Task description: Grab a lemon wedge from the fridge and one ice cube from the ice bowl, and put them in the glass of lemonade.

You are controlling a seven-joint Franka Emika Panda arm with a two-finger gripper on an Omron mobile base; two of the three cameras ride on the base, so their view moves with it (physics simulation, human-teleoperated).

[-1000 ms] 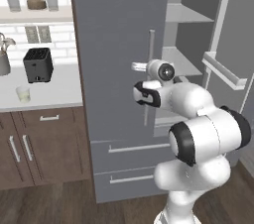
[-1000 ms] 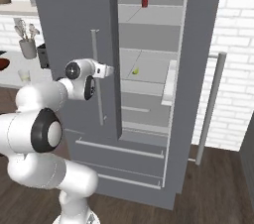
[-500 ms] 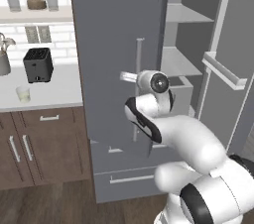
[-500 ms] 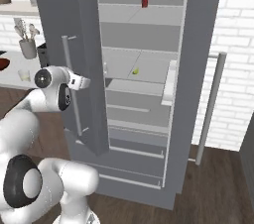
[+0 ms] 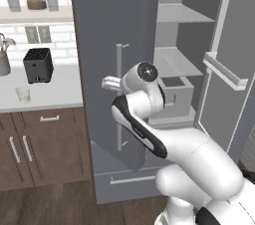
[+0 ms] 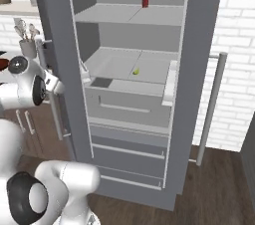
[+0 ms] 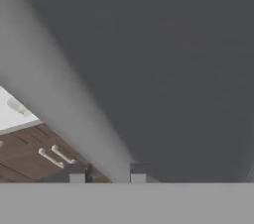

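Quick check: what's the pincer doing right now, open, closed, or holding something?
Pincer: fingertips stand slightly apart on either side of the fridge door's bar handle; whether they actually clamp it cannot be told.

1. The fridge stands right of the worktop, both doors swung open.
2. The lemon wedge lies on the middle shelf inside the fridge, above a drawer.
3. A small can stands on the shelf above.
4. The toaster sits on the worktop near the wall, the glass of lemonade in front of it to the left.
5. The gripper sits against the left door's handle.
6. Cupboards lie under the worktop.
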